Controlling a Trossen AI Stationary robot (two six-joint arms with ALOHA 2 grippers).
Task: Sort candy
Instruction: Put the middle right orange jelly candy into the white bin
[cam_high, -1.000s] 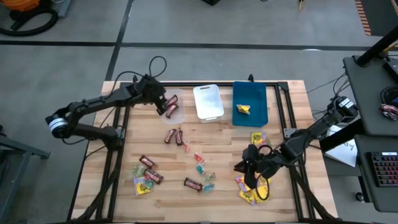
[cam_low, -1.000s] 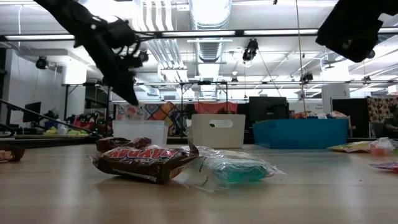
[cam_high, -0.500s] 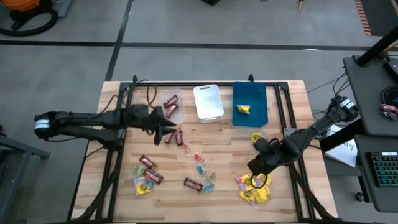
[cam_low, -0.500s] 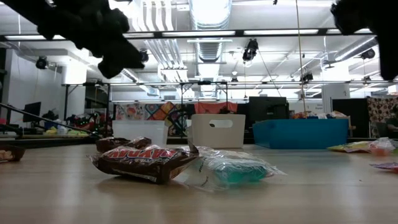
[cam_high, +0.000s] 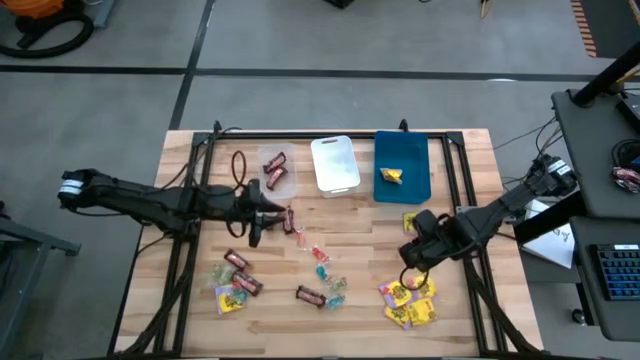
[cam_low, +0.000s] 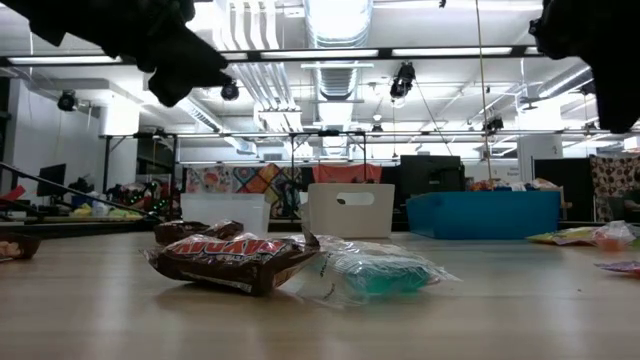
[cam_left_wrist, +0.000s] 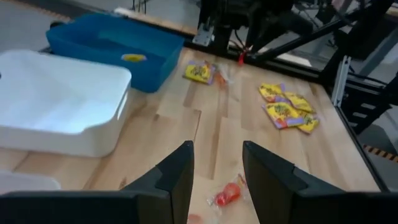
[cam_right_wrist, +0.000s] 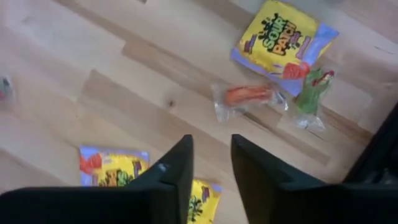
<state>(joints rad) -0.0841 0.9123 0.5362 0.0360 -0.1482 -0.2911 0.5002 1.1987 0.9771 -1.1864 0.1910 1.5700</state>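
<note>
The candy lies loose on the wooden table (cam_high: 340, 320): dark red-brown bars (cam_high: 280, 219), teal and red translucent pieces (cam_high: 323, 268), a mixed cluster (cam_high: 235, 282) at the near left, and yellow packets (cam_high: 408, 300) at the near right. My left gripper (cam_high: 262, 216) stands open beside the two bars, nearly level, with a red piece (cam_left_wrist: 225, 195) on the table beyond its fingertips. My right gripper (cam_high: 413, 257) points down, open, above bare wood between one yellow packet (cam_right_wrist: 283, 37) and the near packets (cam_right_wrist: 115, 169). Neither gripper has anything between its fingers.
Three trays stand in a row at the far edge: a clear tray (cam_high: 279, 172) with dark bars in it, a white tray (cam_high: 335, 164), and a blue tray (cam_high: 403, 150) holding a yellow packet (cam_high: 390, 176). A red piece (cam_right_wrist: 249, 96) and a green piece (cam_right_wrist: 314, 84) lie by the right gripper.
My left gripper has swung from over the clear tray toward the table's near edge, coming level beside the two bars at mid-table. My right gripper has drawn a little toward the far edge from over the yellow packets and has tipped down.
</note>
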